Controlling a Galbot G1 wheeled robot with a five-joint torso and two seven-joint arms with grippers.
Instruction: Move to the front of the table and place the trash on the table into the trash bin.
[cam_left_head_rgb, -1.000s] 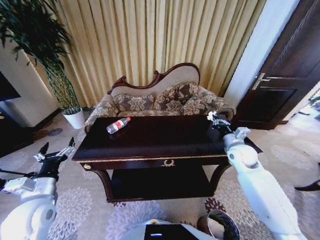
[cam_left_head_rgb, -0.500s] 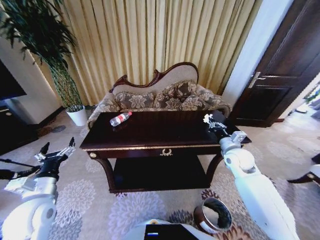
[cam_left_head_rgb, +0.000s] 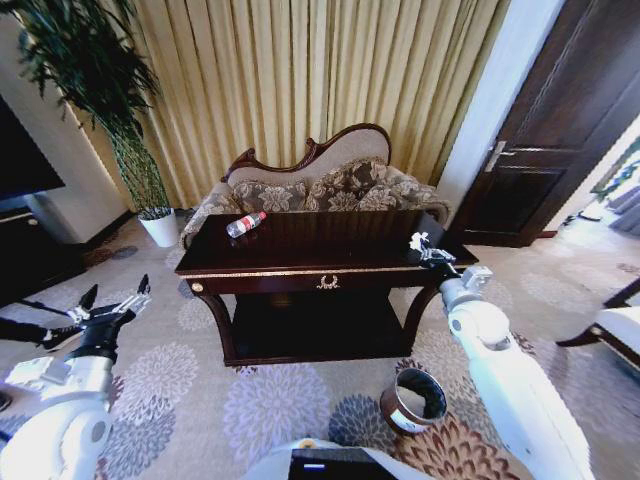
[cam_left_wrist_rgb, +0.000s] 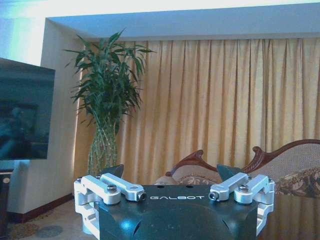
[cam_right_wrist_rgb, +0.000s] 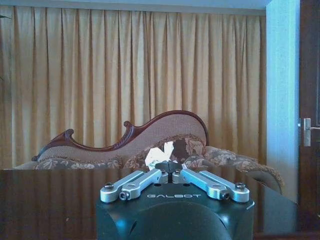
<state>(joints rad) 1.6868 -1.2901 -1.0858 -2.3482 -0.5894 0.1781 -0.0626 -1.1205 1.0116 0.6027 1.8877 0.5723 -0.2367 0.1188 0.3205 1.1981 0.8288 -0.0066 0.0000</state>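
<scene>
Right end effector (cam_right_wrist_rgb: 170, 165) clamps crumpled white paper (cam_right_wrist_rgb: 159, 152); left end effector (cam_left_wrist_rgb: 170, 172) spread apart

The table (cam_left_head_rgb: 320, 255) is dark wood polished to a glossy, mirror-like top, edged with thin gold-coloured trim and a gold metal emblem. On it lies a clear plastic bottle (cam_left_head_rgb: 245, 224) with a red label. The right pincer (cam_right_wrist_rgb: 170, 166) shows bright bare-metal links on a dark smooth plastic housing and pinches crumpled white paper (cam_right_wrist_rgb: 159, 152). The trash bin (cam_left_head_rgb: 413, 401) looks smooth, reddish-brown, with a dark rim.
</scene>
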